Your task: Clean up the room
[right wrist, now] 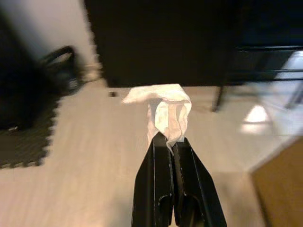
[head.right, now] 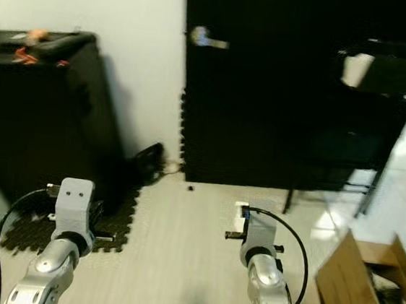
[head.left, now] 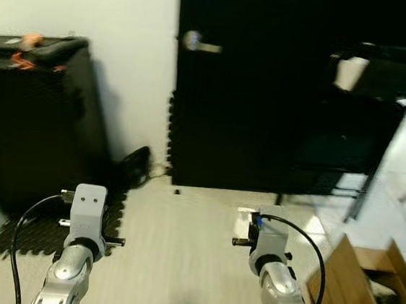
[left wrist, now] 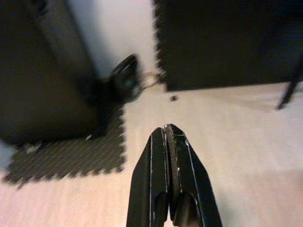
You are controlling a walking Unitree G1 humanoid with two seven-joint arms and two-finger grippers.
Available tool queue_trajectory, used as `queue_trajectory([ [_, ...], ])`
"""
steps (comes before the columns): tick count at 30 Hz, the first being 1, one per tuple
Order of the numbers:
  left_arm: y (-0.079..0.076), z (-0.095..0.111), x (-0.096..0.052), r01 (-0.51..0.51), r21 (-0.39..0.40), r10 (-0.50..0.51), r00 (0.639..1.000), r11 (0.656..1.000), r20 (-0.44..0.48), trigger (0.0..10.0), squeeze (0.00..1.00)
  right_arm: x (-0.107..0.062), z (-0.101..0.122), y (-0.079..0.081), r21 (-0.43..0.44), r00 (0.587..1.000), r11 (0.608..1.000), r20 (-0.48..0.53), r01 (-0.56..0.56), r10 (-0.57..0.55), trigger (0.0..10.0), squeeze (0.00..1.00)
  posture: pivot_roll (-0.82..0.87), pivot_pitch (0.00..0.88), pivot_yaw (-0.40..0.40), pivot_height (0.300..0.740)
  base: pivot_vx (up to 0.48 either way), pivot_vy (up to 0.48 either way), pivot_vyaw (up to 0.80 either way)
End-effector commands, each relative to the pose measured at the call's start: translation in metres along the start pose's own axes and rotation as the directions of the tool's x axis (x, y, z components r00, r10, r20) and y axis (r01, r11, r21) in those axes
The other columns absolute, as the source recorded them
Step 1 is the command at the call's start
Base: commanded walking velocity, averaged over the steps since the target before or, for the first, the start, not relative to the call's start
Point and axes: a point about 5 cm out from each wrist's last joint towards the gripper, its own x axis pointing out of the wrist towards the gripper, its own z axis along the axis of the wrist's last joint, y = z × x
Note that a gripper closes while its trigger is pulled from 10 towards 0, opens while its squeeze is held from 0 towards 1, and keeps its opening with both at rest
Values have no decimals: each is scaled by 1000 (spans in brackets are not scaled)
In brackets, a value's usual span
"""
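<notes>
Pale wood-look floor carries a black interlocking foam mat under a black cabinet, a dark shoe-like object by the wall, and an open cardboard box.

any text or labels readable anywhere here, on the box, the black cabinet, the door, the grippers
None can be read.
Cardboard box: no print visible on its flap.
Black cabinet: plain front; the orange items on top are too blurred to tell.
Black door: no sign, just a silver handle.
White tissue held in the right gripper: blank.
Left gripper: no markings visible.
</notes>
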Motion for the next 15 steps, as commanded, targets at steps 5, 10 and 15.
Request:
queue_trajectory([
  [5,2,-5,-3,-10,2,10,1000,1000,-17,10000,0,0,3,3,6,1000,1000,11,-4,4,10000,0,-62,49,14,708,0,0,-800],
  [10,1,-5,-3,-10,5,10,1000,1000,-24,10000,0,1,4,2,2,1000,1000,11,-2,2,10000,0,-62,47,14,708,0,0,-800],
  [15,1,-5,-2,-8,3,8,1000,1000,-28,10000,0,1,4,2,1,1000,1000,11,0,0,10000,0,-63,46,14,708,0,0,-800],
])
